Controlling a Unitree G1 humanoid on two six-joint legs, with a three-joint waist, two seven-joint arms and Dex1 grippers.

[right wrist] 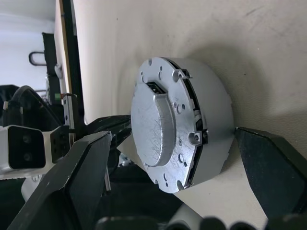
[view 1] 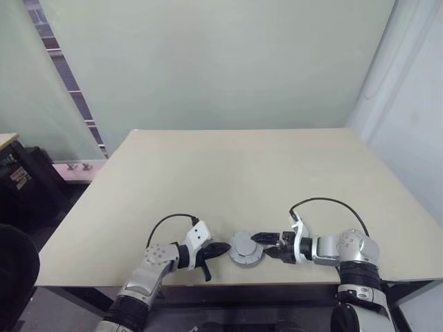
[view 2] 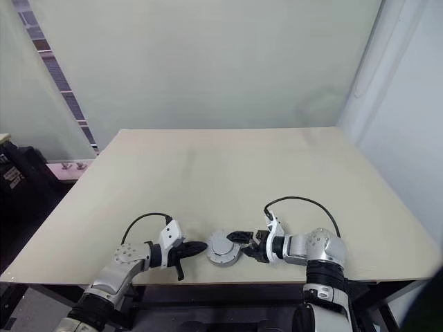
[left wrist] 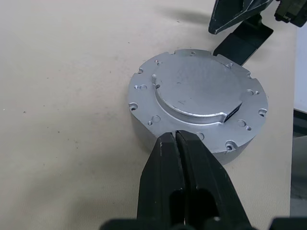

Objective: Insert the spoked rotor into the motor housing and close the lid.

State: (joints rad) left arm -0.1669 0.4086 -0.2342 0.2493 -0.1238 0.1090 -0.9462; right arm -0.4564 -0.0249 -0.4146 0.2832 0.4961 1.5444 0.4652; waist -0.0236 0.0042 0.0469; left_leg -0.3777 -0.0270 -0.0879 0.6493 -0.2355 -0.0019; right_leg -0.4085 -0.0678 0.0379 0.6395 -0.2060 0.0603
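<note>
The round silver motor housing (view 1: 245, 250) stands on the tan table close to its front edge. Its lid (left wrist: 196, 91), with a raised half-moon on top, lies on the housing; a thin gap shows along one side in the right wrist view. The spoked rotor is hidden. My left gripper (view 1: 223, 247) is shut and empty, its tips (left wrist: 176, 136) touching the housing's left rim. My right gripper (view 1: 261, 244) comes in from the right and stands open, with both fingers at the right side of the housing (right wrist: 177, 124), apart from it.
The table (view 1: 242, 173) stretches back to a pale wall. Its front edge (view 1: 228, 280) runs nearer me than both wrists. Dark equipment (view 1: 24, 183) stands on the floor off the table's left side.
</note>
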